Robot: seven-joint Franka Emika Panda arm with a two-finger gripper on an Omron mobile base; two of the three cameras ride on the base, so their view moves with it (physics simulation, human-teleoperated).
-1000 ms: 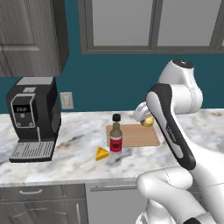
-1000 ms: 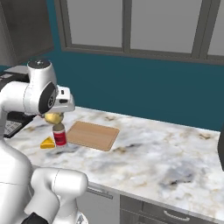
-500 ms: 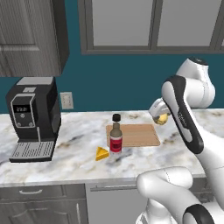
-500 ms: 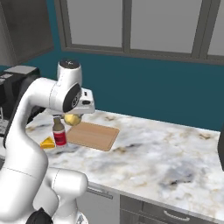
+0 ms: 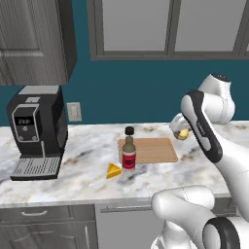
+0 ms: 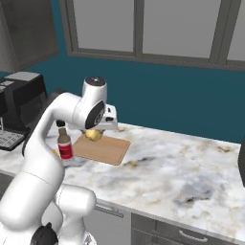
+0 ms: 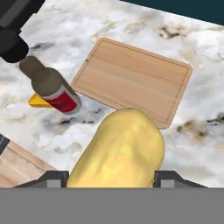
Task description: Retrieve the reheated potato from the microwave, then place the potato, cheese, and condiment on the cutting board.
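Note:
My gripper (image 5: 180, 132) is shut on the potato (image 7: 120, 151), a pale-yellow lump held between the two fingertips (image 7: 168, 178). It hangs high in front of the cutting board (image 5: 148, 150), a light wooden board that is bare on the marble counter. The condiment (image 5: 129, 154), a brown bottle with a red label, stands upright at the board's left front edge. The cheese (image 5: 113, 170), an orange wedge, lies on the counter just left of the bottle. The hand view has the board (image 7: 131, 81), bottle (image 7: 50, 87) and cheese (image 7: 37, 101) below.
A black coffee machine (image 5: 36, 131) stands at the counter's left end, below a grey wall cabinet. A black edge (image 6: 242, 160) shows at the far right; I cannot tell what it is. Marble counter (image 6: 182, 167) stretches right of the board.
The arm has swung rightward with the potato, to high in front of the board. Bottle, cheese and board have not moved.

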